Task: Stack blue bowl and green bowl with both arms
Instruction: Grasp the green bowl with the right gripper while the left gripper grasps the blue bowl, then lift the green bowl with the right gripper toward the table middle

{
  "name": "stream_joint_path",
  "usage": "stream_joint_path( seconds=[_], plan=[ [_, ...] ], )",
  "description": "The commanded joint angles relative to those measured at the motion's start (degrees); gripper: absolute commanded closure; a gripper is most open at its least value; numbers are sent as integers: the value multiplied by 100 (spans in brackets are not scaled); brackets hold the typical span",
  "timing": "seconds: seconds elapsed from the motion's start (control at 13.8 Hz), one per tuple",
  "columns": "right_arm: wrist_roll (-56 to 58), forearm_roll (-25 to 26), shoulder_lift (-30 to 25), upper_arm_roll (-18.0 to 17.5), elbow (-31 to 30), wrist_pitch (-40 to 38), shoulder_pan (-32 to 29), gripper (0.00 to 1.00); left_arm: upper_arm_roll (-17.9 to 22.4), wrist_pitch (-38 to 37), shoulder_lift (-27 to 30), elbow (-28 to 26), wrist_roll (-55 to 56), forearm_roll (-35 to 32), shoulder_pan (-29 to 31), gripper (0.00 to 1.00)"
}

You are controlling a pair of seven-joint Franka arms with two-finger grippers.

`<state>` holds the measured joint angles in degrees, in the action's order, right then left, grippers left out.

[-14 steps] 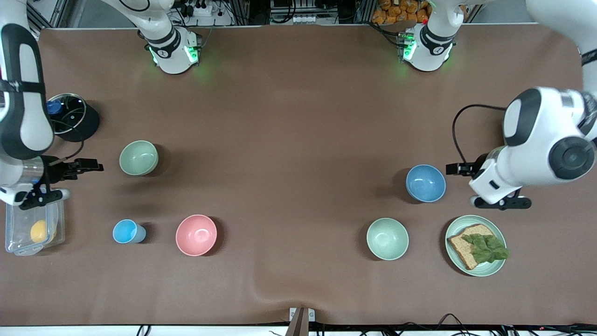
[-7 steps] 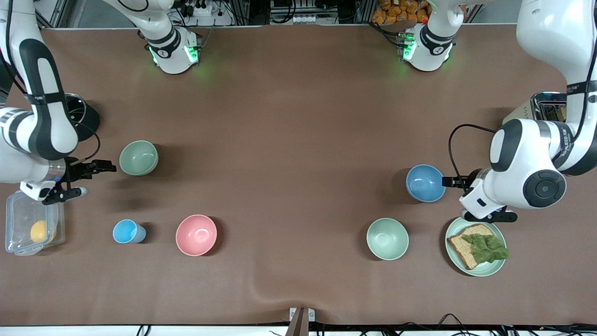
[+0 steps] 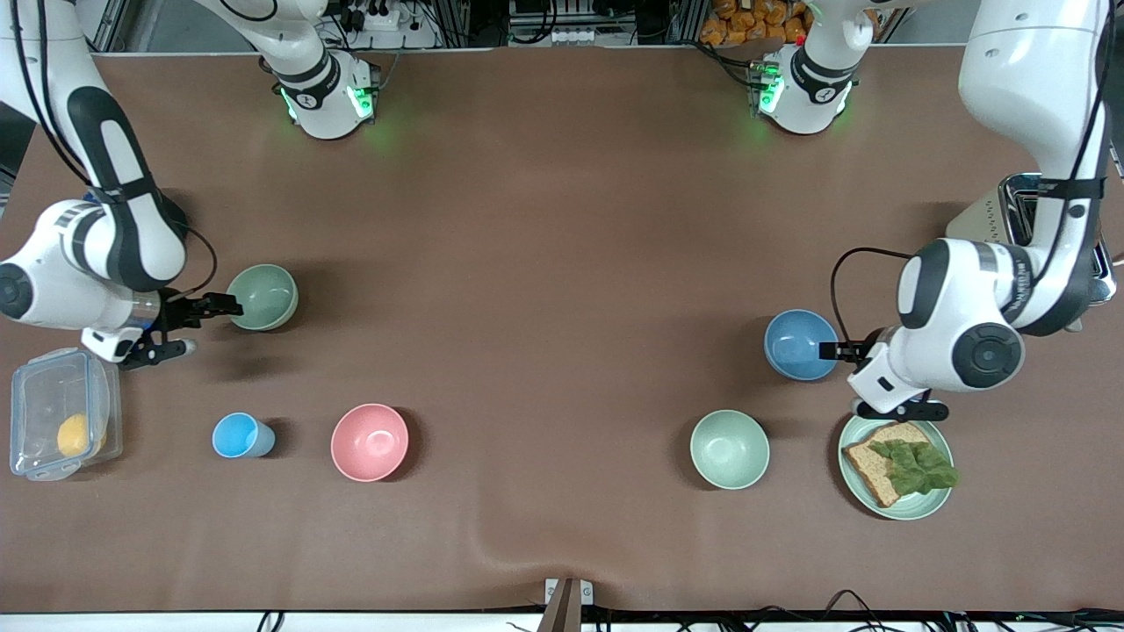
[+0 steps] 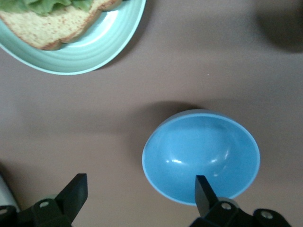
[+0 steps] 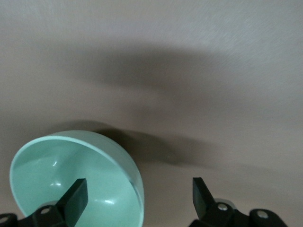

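Left gripper (image 3: 834,379) spread wide and holding nothing, one finger over the rim of the blue bowl (image 3: 799,344) toward the left arm's end of the table; right gripper (image 3: 204,326) likewise wide apart and bare, one finger at the rim of the green bowl (image 3: 262,297) near the right arm's end. Probably light, stiff, glossy plastic, likely to skate on the cloth. Best pinched across the thin rim wall, one finger inside, one outside.
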<state>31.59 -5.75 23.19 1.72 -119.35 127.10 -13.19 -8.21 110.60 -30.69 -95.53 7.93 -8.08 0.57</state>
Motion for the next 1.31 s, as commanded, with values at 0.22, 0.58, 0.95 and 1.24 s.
stream_joint_path(
  seconds=[0.22, 0.58, 0.95, 1.24],
  plan=[
    [452, -234, -122, -84, -247, 104, -52, 100, -23, 1532, 678, -1562, 7, -88, 179, 0],
    [340, -242, -447, -190, 401, -1202, 79, 100, -23, 3053, 907, -2574, 304, -62, 294, 0],
    [-520, -251, -605, -199, 992, -2207, 457, 100, -23, 3688, 784, -3024, 385, -62, 277, 0],
    [-1696, -286, -895, -216, 975, -2488, 1115, 100, -23, 3688, 714, -2989, 376, -62, 277, 0]
  ],
)
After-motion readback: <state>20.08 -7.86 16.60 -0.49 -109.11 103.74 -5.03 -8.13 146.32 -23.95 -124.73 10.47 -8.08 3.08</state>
